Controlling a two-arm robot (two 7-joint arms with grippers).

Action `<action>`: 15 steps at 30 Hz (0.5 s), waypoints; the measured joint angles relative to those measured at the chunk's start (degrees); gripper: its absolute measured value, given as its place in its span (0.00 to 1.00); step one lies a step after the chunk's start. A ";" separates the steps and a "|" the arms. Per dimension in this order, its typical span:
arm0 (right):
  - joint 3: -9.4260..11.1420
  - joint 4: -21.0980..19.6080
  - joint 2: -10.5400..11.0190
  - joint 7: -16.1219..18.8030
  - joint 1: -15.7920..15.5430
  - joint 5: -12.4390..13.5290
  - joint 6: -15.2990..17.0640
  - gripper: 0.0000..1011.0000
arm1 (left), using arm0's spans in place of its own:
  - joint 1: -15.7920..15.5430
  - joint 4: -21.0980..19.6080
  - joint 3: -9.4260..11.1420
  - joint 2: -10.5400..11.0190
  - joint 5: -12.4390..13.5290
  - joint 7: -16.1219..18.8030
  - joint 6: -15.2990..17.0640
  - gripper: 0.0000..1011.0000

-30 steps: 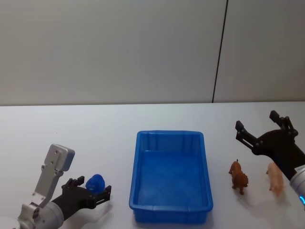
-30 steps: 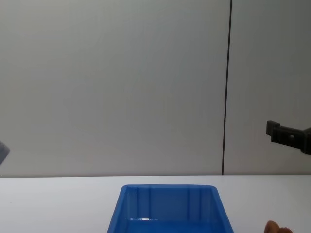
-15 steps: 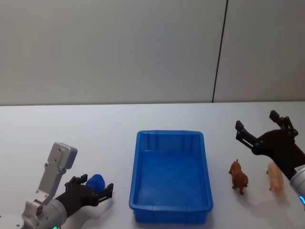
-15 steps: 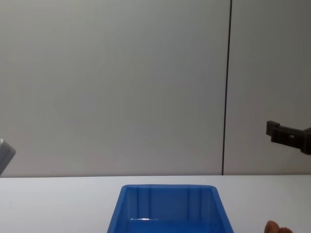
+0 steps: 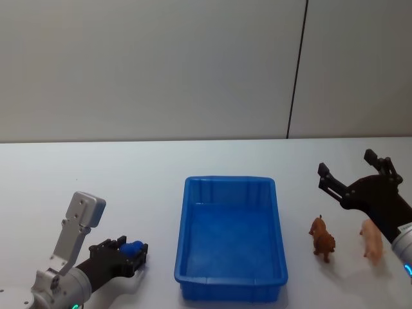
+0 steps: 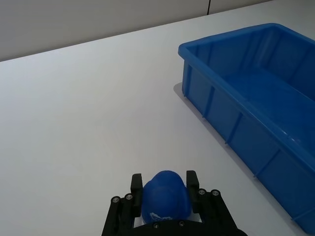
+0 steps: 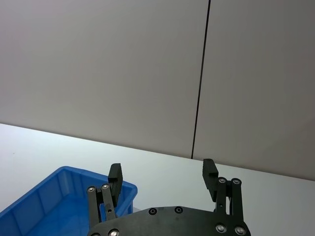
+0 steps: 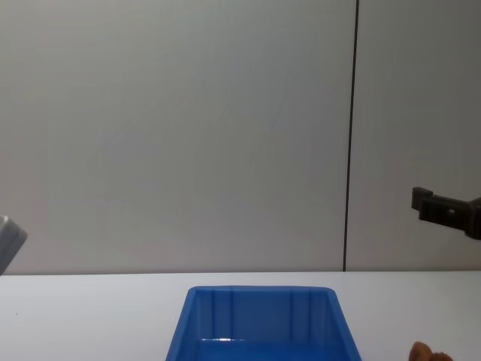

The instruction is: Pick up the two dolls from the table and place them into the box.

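Blue doll [image 6: 165,199] inside left tool [image 6: 164,177], plainest from left wrist.

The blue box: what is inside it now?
The box shows a bare blue floor, no doll on it; its near wall hides a narrow strip. The blue doll sits outside, between the fingers of the left gripper; the brown doll stands on the table.

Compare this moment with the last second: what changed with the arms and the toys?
The left gripper, open around the blue doll a second ago, has moved slightly toward the box and closed its fingers on the doll, left of the box. The right gripper stayed open, raised behind the brown doll. The brown doll, the pink figure and the box did not move.
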 joint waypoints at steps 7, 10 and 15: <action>0.00 0.00 0.00 0.00 0.00 0.00 0.00 0.99 | -0.11 0.16 0.01 -0.08 0.04 -0.10 -0.08 0.46; 0.00 0.00 0.00 0.00 0.00 0.00 0.00 0.99 | -0.10 0.16 0.01 -0.09 0.05 -0.10 -0.18 0.43; 0.00 0.00 0.00 0.00 0.00 0.00 0.00 0.99 | 0.32 -0.01 -0.01 -0.07 -0.38 0.21 -0.82 0.39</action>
